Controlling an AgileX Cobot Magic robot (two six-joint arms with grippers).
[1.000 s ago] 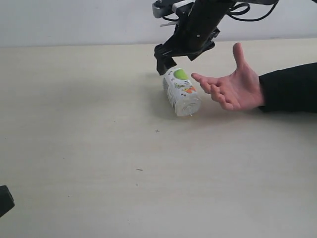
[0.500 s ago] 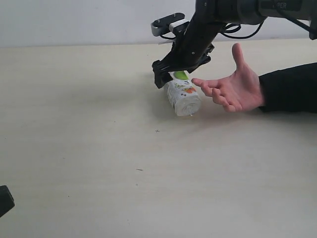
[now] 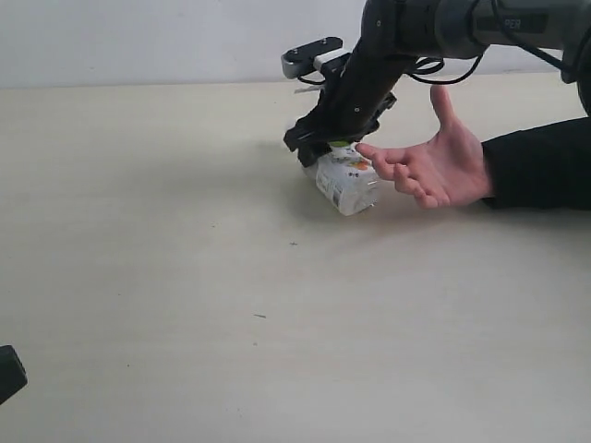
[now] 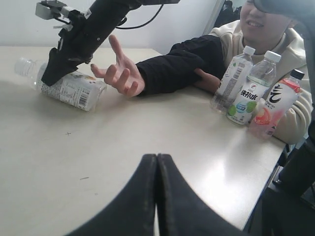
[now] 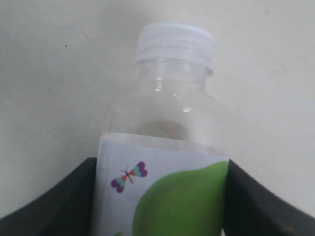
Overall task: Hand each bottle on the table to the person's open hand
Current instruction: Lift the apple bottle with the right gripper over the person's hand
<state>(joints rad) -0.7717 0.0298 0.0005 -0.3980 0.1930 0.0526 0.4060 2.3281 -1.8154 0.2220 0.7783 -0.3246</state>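
The small white bottle with green fruit lies on its side on the table, just left of the person's open hand. My right gripper comes down from above and is shut on its upper body; both fingers press the label below the white cap. The hand waits palm-up beside the bottle. My left gripper hovers well above the table, shut and empty. Its dark tip shows at the exterior view's lower left edge.
Three more bottles stand upright by the seated person at the table's far corner: white-blue label, lime-print, pink-white with black cap. The person's black sleeve rests on the table at right.
My right gripper dropped onto the lying bottle and closed on it. The bottle has turned and shifted slightly toward the hand. The hand and left gripper stayed still.
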